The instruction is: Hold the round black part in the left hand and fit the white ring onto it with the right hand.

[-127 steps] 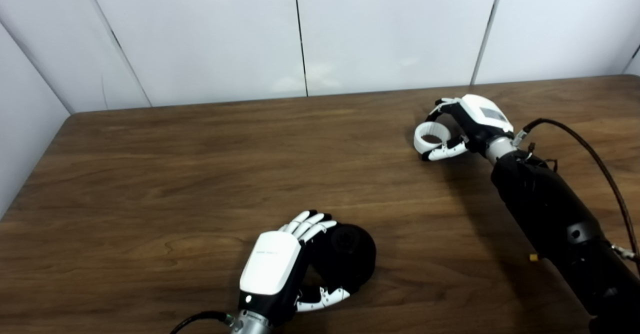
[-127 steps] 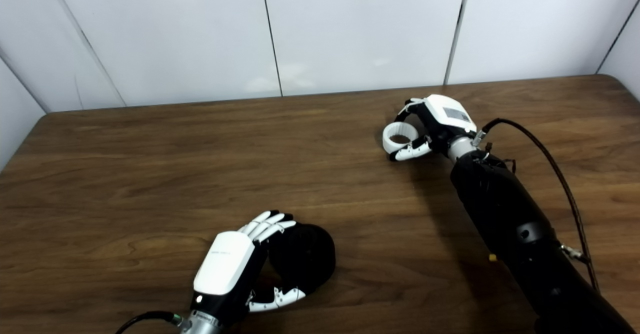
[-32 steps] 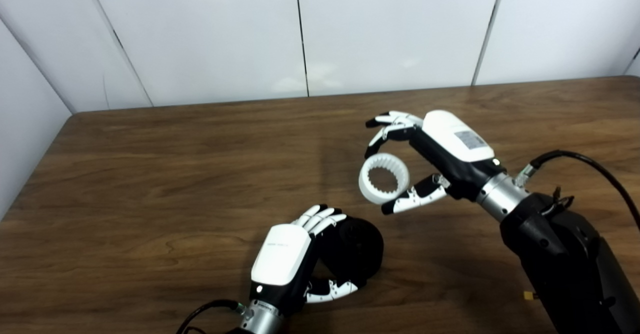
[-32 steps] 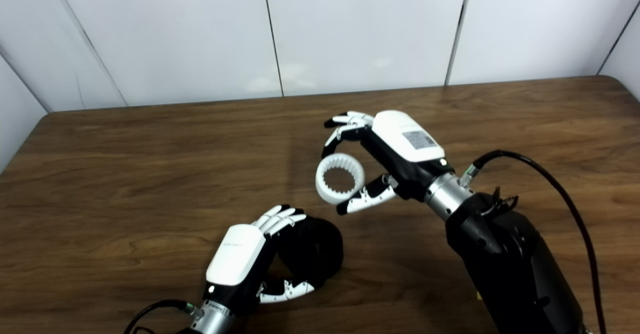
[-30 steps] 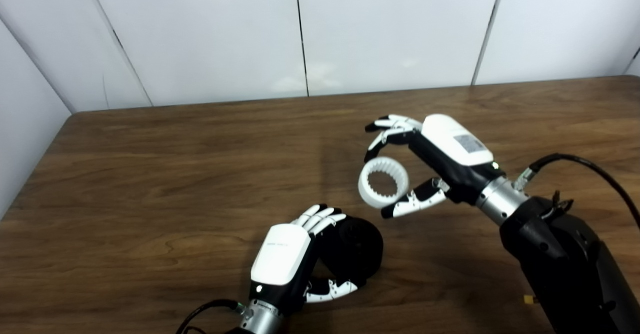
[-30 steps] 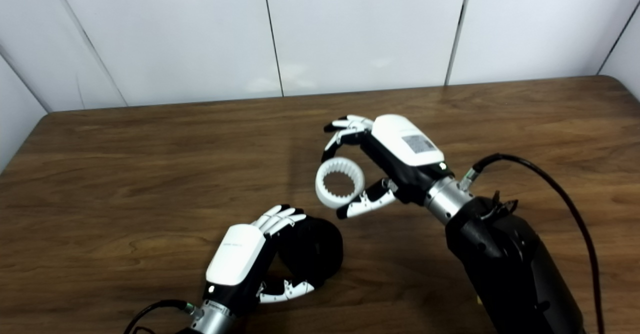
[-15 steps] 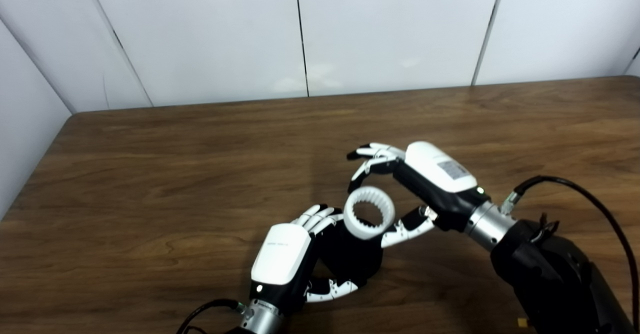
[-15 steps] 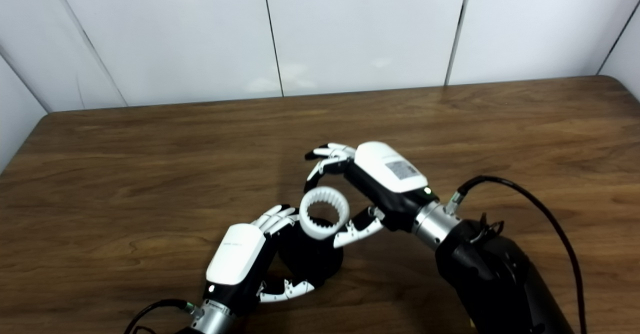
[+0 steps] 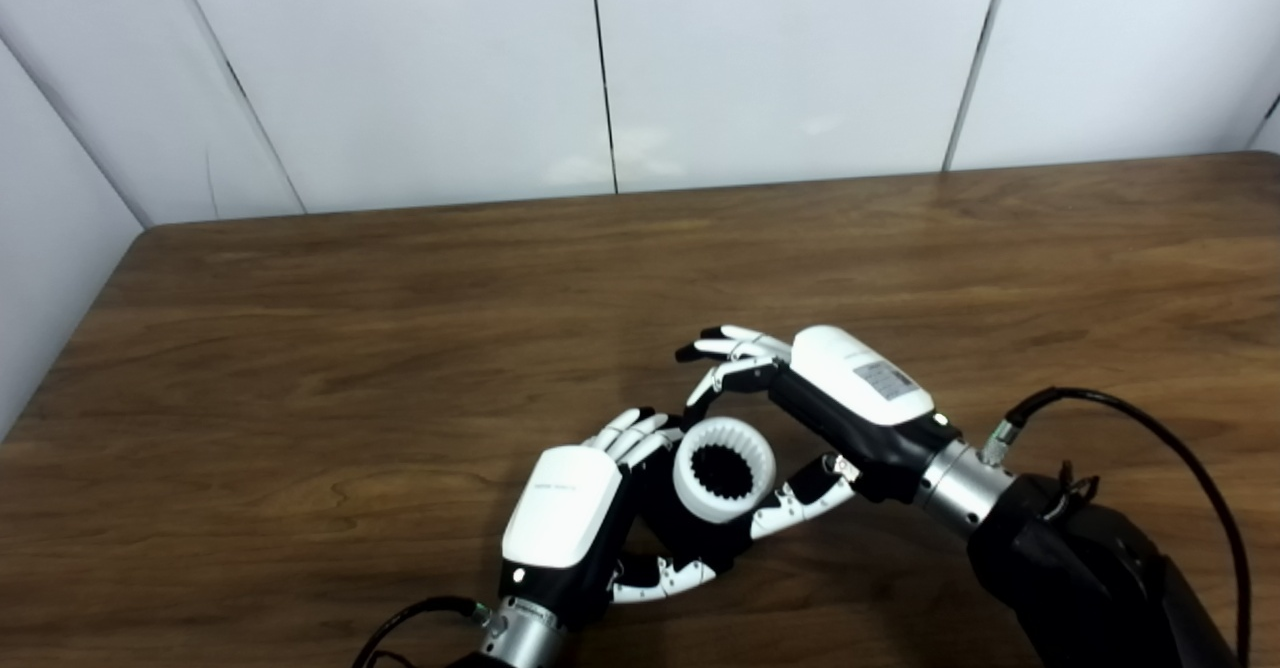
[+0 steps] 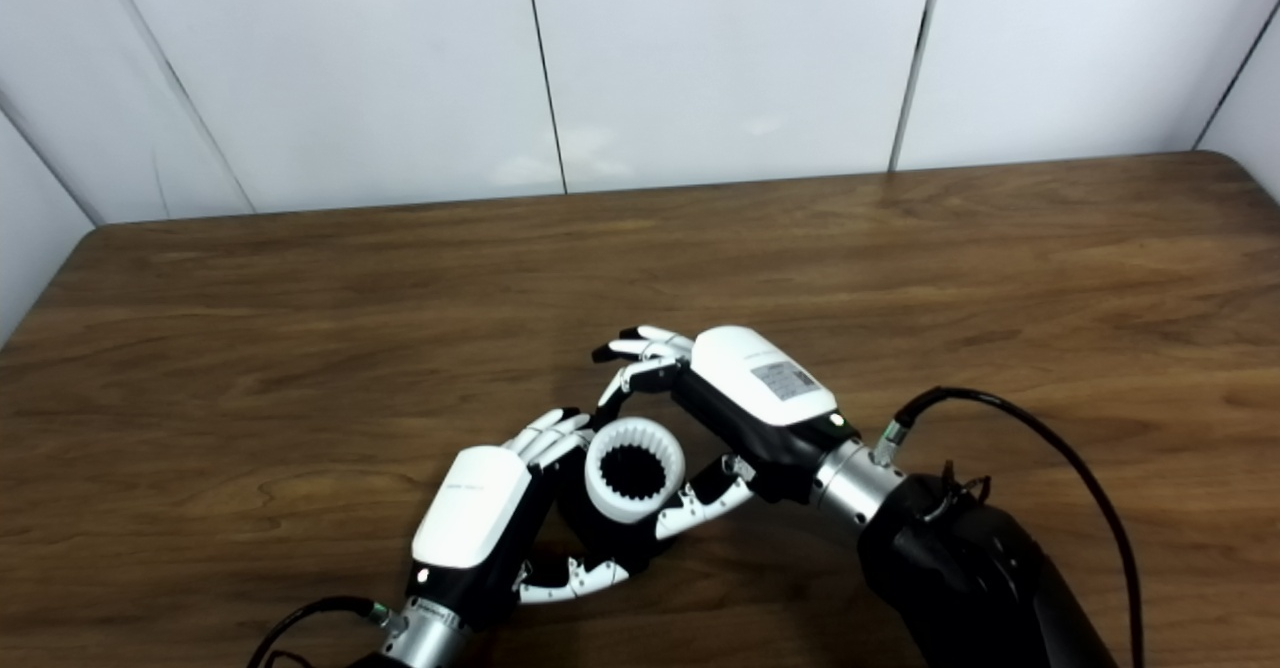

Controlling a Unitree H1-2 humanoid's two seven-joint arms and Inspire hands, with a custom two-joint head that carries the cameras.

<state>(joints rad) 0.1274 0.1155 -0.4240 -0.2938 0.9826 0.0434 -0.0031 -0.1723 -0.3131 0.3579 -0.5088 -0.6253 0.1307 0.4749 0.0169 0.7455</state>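
Left robot hand (image 9: pixel 562 520) is clamped on the round black plastic part (image 9: pixel 700 538) just above the brown wooden bench (image 9: pixel 300 348), while the right robot hand (image 9: pixel 800 418) pinches the toothed white plastic ring (image 9: pixel 723 455) against the part's face, seating undetermined.
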